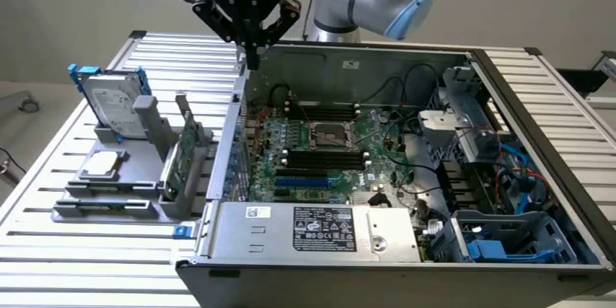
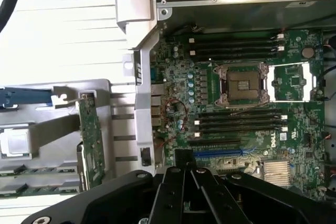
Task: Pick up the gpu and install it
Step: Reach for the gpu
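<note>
The gripper [image 1: 252, 57] hangs over the back corner of the open computer case [image 1: 366, 63], fingers clenched tight with nothing between them. From the wrist view, it hovers above the motherboard [image 2: 236, 93]. The gpu [image 1: 185, 153] stands on edge in the grey holder [image 1: 106, 203] on the worktop [image 1: 58, 250], just beside the case on the exterior view's left, untouched and apart from the gripper. A hard drive [image 1: 111, 99] stands upright in the same holder.

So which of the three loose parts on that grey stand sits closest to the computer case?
The green gpu card, standing on edge beside the case wall. The blue-framed hard drive and small silver chip sit farther to the exterior view's left.
</note>
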Tool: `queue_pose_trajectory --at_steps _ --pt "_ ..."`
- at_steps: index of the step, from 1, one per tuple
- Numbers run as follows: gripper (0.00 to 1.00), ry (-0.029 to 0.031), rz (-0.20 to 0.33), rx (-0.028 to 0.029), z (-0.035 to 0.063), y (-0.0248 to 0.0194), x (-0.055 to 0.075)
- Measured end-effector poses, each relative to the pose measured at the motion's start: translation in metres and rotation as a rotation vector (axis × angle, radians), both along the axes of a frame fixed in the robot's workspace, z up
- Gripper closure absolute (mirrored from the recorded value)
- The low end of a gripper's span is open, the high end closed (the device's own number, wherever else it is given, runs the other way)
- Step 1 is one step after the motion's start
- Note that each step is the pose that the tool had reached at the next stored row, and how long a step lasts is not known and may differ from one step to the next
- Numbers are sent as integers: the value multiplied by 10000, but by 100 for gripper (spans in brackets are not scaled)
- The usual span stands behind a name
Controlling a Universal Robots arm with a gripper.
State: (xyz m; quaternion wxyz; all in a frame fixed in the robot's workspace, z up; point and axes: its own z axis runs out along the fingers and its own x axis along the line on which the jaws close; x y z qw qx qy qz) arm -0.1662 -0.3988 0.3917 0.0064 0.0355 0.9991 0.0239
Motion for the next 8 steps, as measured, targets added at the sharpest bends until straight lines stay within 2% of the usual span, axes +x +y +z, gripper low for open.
queue_pose_trajectory --at_steps 8 --pt "89 0 1 0 -16 0 -365"
